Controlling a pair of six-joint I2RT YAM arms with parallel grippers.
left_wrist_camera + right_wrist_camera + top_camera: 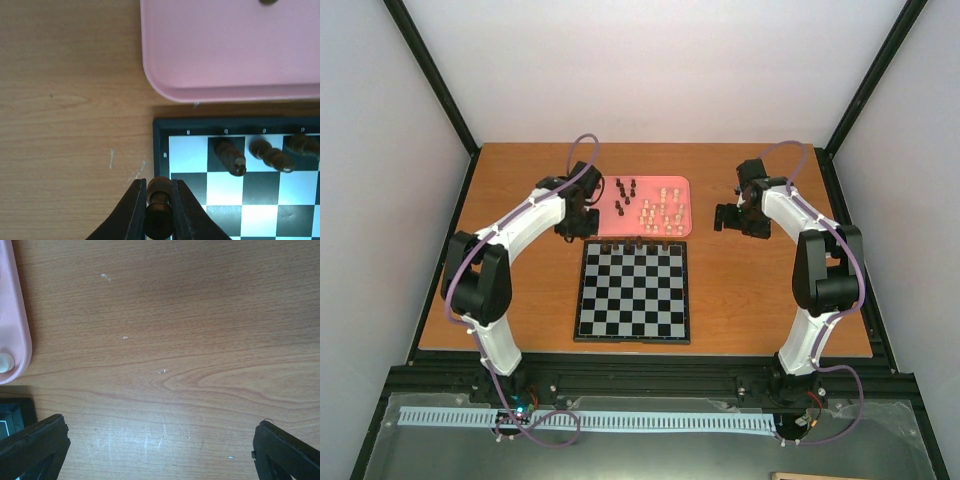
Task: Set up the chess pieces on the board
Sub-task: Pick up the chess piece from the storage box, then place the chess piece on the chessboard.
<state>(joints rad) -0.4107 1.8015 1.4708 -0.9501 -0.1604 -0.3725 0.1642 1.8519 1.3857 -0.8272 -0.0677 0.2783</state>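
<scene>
One chequered board (632,290) lies on the orange-brown wooden table (750,290), pale walls (660,70) around. At its far-left corner the left gripper (159,187) clamps one dark chess piece (159,202); six dark chess pieces (230,156) stand along the far row. Right gripper (160,440) gapes over bare wood; one pink tray (225,50) lies beyond.

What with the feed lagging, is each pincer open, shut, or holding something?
Left pincer: closed on a dark chess piece.
Right pincer: open, holding nothing.

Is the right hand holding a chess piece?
No, the right hand is wide open above the table with nothing in it.
</scene>
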